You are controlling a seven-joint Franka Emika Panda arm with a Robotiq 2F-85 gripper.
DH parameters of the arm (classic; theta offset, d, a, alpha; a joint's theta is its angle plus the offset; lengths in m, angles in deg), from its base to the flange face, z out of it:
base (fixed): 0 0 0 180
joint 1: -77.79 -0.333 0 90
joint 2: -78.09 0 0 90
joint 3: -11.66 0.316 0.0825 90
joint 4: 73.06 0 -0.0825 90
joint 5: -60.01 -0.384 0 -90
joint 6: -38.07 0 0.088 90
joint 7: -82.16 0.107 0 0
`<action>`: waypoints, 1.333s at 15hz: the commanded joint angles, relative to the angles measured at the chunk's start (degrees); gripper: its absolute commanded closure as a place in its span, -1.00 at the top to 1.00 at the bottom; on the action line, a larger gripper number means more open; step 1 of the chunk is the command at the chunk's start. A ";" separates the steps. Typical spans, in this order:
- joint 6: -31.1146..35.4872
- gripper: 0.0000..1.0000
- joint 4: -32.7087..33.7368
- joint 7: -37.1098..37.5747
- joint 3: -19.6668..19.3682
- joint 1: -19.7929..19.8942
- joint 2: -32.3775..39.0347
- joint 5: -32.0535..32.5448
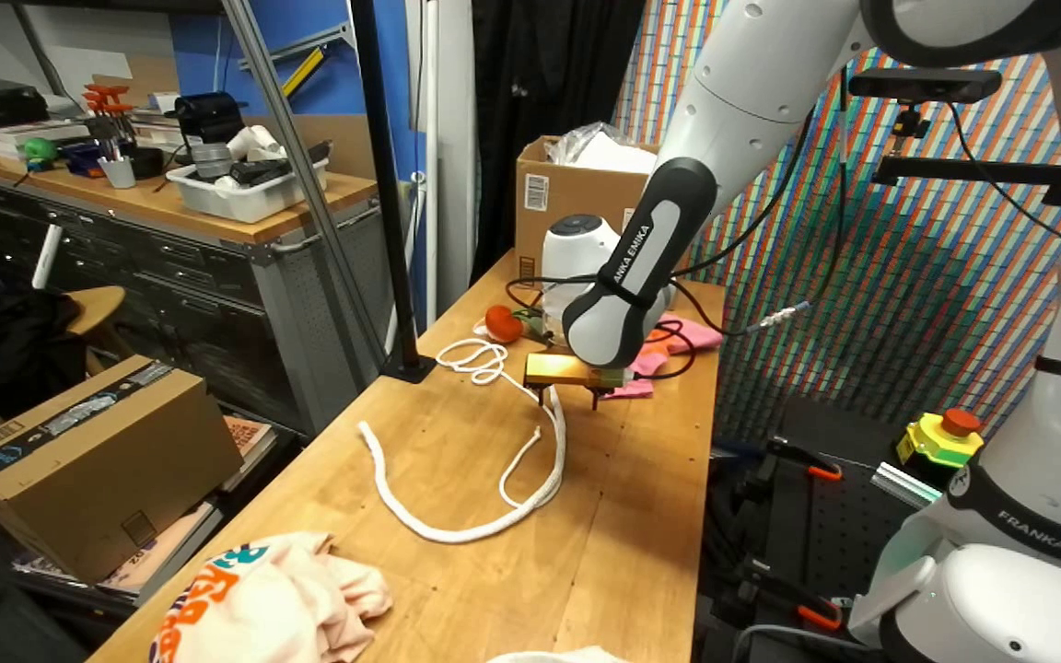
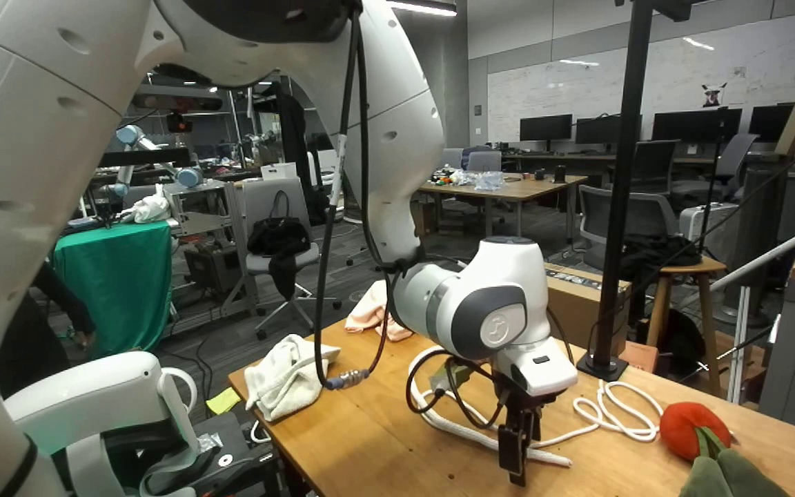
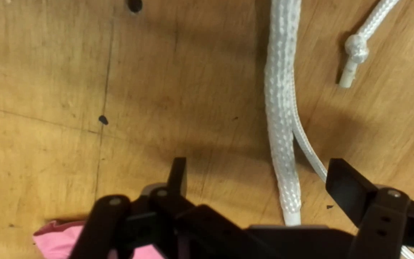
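Black fingers [image 3: 350, 190] gape empty at the bottom of the wrist view, spread wide enough to straddle the thick white rope [image 3: 281, 108] right of centre, whose limp weight likely keeps it flat on the bench [image 3: 192, 90]. Upper right, a knot [image 3: 357, 48] presumably keeps the thin cord [image 3: 377, 18] from fraying.

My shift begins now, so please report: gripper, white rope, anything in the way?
Gripper open, nothing held. In wrist view, thick rope shows between jaws. Possible snag: thin cord, passing behind one jaw.
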 commanded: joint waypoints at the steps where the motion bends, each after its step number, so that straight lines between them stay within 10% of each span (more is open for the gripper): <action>1: -1.09 1.00 2.02 -2.47 0.35 0.87 1.23 -1.94; 20: -0.27 1.00 1.17 -4.81 1.18 4.60 1.24 -7.02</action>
